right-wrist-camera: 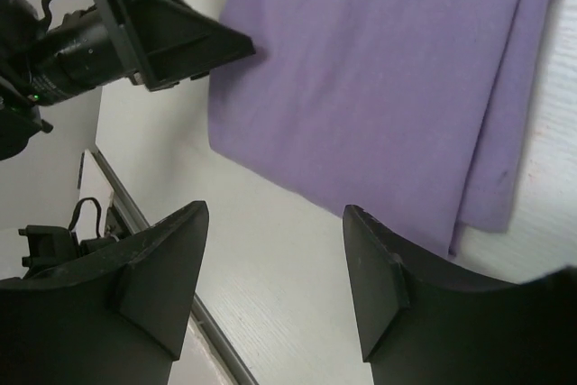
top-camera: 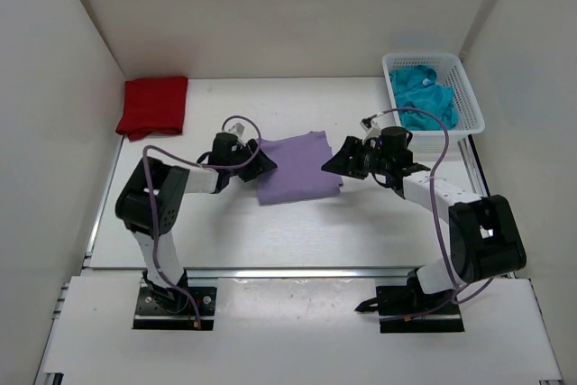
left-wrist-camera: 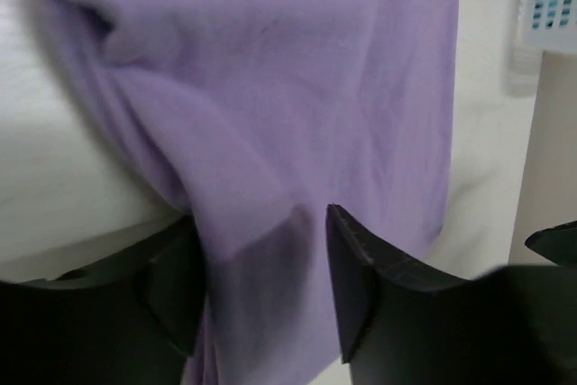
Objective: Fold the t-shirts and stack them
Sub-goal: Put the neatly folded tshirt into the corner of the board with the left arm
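Lavender shirt (top-camera: pixel 300 167) looks folded; my left fingers (left-wrist-camera: pixel 361 295) and right fingers (right-wrist-camera: pixel 379 286) stand released. Next, I reckon: regrip, stack on red shirt (top-camera: pixel 153 105).

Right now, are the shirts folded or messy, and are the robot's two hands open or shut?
Deep red cloth t-shirt: folded, lying flat, far left.
Pale lavender cloth t-shirt: folded, lying flat between the two grippers.
Teal cloth t-shirt: crumpled, not folded, inside the basket.
White plastic mesh basket: upright, holding the teal t-shirt.
Left gripper: open, astride the lavender t-shirt's edge.
Right gripper: open, holding nothing.
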You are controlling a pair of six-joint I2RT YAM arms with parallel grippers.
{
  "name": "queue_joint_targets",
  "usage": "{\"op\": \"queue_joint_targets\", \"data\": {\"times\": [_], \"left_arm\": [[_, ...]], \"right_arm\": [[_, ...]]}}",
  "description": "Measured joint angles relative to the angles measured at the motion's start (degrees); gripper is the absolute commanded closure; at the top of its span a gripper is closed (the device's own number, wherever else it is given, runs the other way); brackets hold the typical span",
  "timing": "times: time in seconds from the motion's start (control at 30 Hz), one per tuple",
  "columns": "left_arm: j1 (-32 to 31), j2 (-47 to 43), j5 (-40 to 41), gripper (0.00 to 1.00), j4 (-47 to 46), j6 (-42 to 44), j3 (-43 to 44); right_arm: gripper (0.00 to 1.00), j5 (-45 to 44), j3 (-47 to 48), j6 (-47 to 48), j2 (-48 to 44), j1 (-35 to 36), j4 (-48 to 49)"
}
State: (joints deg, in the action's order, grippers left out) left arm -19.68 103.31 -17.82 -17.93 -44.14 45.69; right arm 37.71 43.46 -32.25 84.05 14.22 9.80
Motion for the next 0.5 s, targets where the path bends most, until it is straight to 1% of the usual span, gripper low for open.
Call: {"op": "queue_joint_targets", "data": {"times": [0.07, 0.1, 0.13, 0.2, 0.27, 0.3, 0.4, 0.5], "left_arm": [[-1.7, 3.7, -1.1, 0.55, -2.3, -1.0, 2.5], [-2.3, 4.9, -1.5, 0.66, -2.9, -1.8, 3.4], [-3.0, 6.1, -1.6, 0.71, -2.8, -2.2, 4.5], [-4.1, 8.5, -2.4, 0.88, -2.0, -3.3, 7.2], [-4.8, 10.7, -2.8, 0.97, -0.2, -3.6, 11.3], [-5.1, 11.6, -2.8, 1.00, 1.3, -3.7, 13.6], [-5.1, 14.0, -3.0, 1.00, 6.3, -3.4, 21.6], [-3.2, 14.7, -4.0, 1.00, 11.3, -2.7, 30.5]], "right_arm": [[0.41, 0.0, -1.7, -0.2, -0.9, -0.4, 0.2], [0.41, 0.0, -2.4, -0.3, -1.4, -0.5, 0.2], [0.41, 0.1, -3.1, -0.3, -2.2, -0.8, 0.3], [0.42, 0.4, -4.9, -0.6, -4.2, -1.3, 0.7], [0.42, 0.6, -6.7, -0.8, -6.5, -2.0, 1.3], [0.42, 0.6, -7.7, -0.9, -7.7, -2.4, 1.7], [0.42, 0.9, -10.5, -1.3, -11.4, -3.4, 2.2], [0.42, 1.0, -12.0, -1.5, -13.1, -4.0, 2.3]]}}
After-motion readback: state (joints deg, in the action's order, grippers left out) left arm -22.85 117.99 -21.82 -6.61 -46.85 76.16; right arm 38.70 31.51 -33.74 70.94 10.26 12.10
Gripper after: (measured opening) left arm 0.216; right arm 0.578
